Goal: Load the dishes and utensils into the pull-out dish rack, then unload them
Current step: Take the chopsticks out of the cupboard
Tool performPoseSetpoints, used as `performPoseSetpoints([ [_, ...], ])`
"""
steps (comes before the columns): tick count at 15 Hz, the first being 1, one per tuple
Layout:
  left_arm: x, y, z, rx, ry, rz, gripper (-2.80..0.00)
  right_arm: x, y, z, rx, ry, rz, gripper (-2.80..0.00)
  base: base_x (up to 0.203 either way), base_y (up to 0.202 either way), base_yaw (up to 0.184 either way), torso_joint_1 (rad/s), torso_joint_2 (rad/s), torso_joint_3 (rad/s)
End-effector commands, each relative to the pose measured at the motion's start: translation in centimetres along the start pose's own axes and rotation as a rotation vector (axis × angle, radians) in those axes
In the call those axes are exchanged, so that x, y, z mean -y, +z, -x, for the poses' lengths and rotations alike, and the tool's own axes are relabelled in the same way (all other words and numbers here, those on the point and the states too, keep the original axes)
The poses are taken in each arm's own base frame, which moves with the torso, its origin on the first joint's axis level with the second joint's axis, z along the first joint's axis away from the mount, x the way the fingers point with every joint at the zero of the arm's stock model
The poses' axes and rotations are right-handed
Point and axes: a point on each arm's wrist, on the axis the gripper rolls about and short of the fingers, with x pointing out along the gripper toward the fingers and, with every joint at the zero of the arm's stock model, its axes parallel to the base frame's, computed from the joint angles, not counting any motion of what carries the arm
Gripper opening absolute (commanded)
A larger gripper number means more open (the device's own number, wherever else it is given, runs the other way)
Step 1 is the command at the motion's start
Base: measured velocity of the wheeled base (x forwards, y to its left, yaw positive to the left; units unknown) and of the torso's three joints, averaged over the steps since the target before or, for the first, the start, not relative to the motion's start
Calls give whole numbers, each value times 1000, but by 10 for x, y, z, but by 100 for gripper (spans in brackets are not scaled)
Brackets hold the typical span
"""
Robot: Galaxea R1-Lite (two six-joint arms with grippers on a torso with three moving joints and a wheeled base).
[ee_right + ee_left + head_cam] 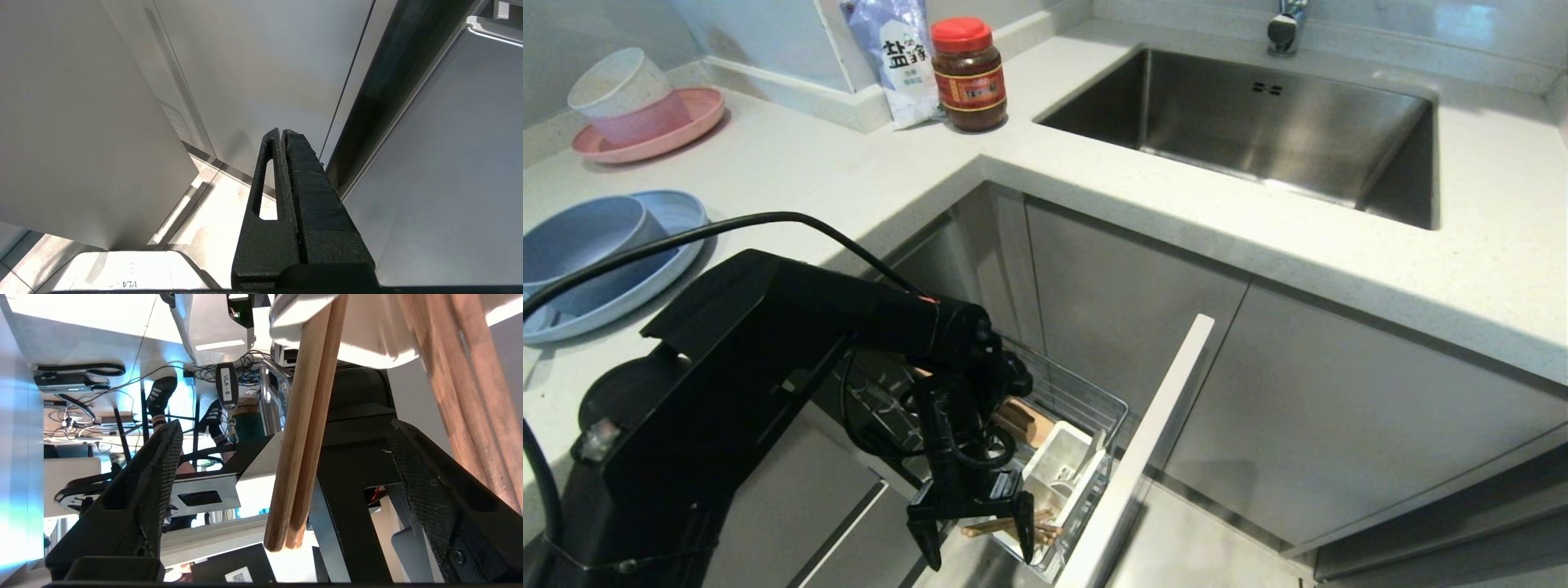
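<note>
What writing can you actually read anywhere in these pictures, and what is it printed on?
"VLA-8": on the hanging key fob in the left wrist view.
"盐": large character on the white bag on the counter; its smaller print is too small to read.
Red-lidded jar: label blurred, unreadable.
Square code sticker: unreadable.

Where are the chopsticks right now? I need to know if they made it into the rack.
In the head view the chopsticks sit low and centre, in the pull-out dish rack's white caddy, between the open left gripper's fingers.
</note>
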Motion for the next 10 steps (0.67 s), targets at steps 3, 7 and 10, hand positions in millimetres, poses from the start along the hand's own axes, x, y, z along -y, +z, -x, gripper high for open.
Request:
performPoseSetpoints([
  [3,3,3,0,35,-14,44,-280,0,0,0,3,0,0,-280,0,0,0,0,0,0],
  [7,5,5,-3,57,-11,53,-280,0,0,0,3,-1,0,-280,0,0,0,0,0,0],
  [10,6,5,-2,60,-11,52,-280,0,0,0,3,-1,0,-280,0,0,0,0,0,0],
])
